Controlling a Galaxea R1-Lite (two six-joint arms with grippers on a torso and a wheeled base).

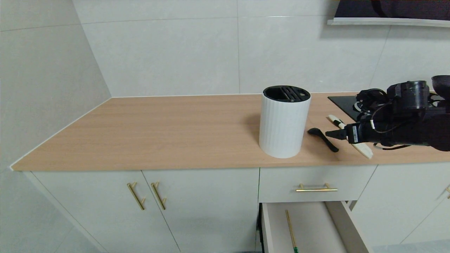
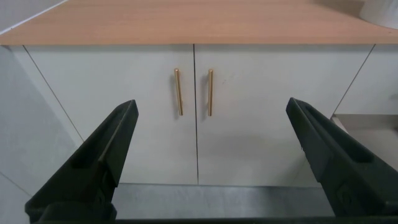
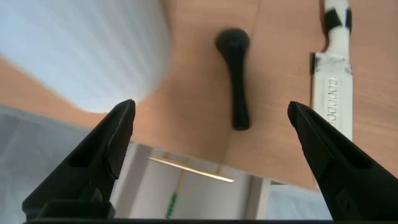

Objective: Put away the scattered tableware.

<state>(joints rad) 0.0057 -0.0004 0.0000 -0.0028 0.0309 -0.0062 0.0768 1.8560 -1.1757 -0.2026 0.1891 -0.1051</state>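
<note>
Our right gripper (image 3: 209,106), jaws spread, hovers over the spoon (image 1: 323,140) and knife (image 1: 336,122) at the worktop's (image 1: 158,130) front edge, beside the holder (image 1: 284,123). Our left gripper (image 2: 211,106), also spread, faces cupboard doors (image 2: 261,130).

The right arm (image 1: 404,135) hides the white knife (image 1: 365,150) mid-length, and the chopsticks (image 1: 290,228) in the drawer (image 1: 316,225) are cut off below.

Wooden countertop (image 1: 158,130) with a white ribbed holder (image 1: 284,123), a black spoon (image 1: 322,138), a white knife (image 1: 336,121)
</note>
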